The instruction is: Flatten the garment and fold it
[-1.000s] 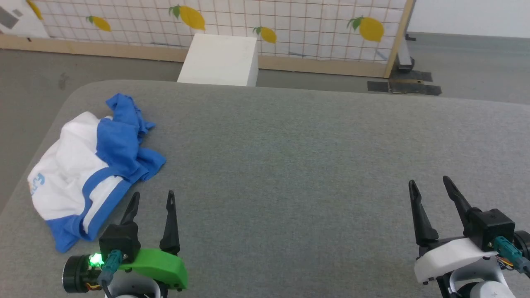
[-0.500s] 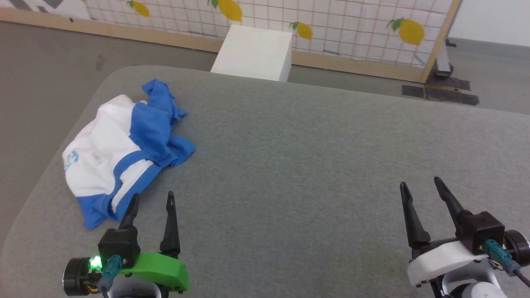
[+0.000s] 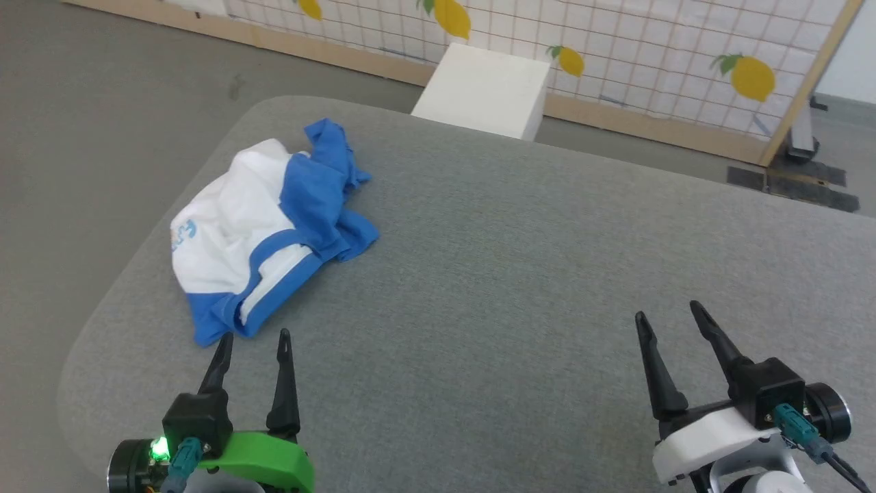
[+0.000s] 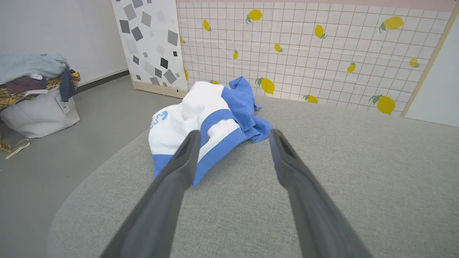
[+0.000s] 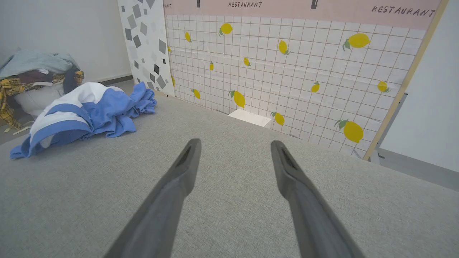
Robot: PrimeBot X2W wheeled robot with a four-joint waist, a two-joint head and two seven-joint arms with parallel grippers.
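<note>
- White and blue, the garment (image 3: 229, 226) lies crumpled at ten o'clock on the surface (image 3: 520, 274).
- Your left claw (image 3: 254, 335) and right claw (image 3: 667, 309) gape, holding nothing.
- Pinch the blue hem (image 3: 219, 320) first, then pull gently flat.

a grey fabric table (image 3: 520, 260) stands on grey floor (image 3: 102, 103). beyond it are a white box (image 3: 482, 89) and a lemon-print grid panel (image 3: 657, 48). what may be heaped clothes (image 4: 32, 75) sit by a wall (image 4: 53, 28).

The garment (image 3: 253, 226) at the left end of the bench (image 3: 520, 274)
It lies just beyond the left tool (image 3: 253, 335); the right tool (image 3: 667, 309) sits well apart to its right. A box (image 3: 482, 92) stands on the floor behind the bench, before a panel (image 3: 650, 48).
</note>
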